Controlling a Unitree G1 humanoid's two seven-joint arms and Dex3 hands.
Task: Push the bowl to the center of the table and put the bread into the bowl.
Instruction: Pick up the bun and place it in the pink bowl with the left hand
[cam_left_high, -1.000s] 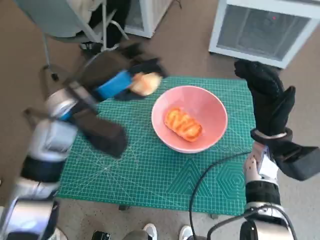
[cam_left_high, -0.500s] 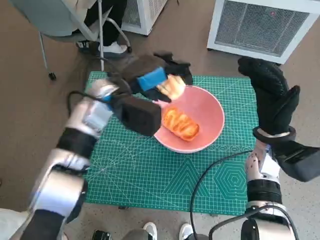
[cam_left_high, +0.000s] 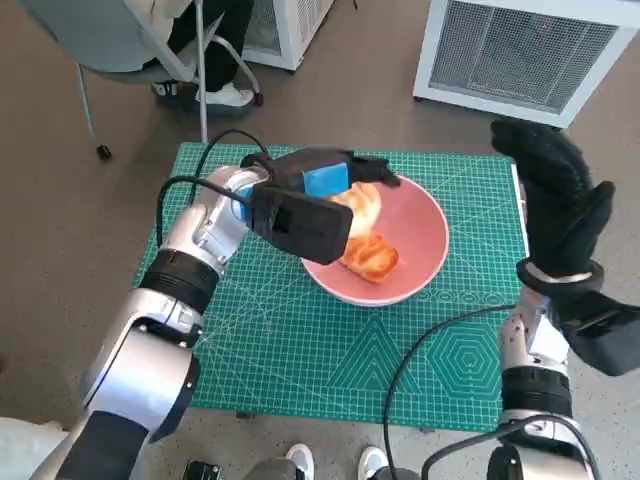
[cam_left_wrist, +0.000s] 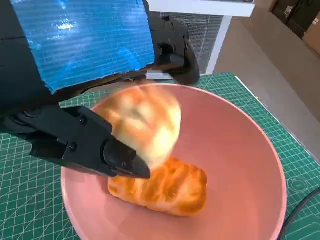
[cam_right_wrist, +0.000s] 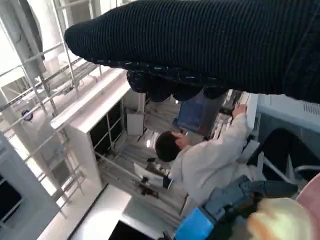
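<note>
The pink bowl stands on the green cutting mat, a little beyond its middle. A glazed orange bread lies inside the bowl. My left hand reaches over the bowl's near-left rim and holds a pale bread roll just above the glazed bread. In the left wrist view the roll sits between the black fingers. My right hand is raised upright at the mat's right edge, fingers spread, holding nothing.
A white grilled unit stands on the floor beyond the table. A chair and a person's legs are at the far left. A black cable crosses the mat's near right part. A person shows in the right wrist view.
My left hand carried the pale roll from the mat's far left to over the bowl and lowered it onto the glazed bread. The right hand stayed raised.
</note>
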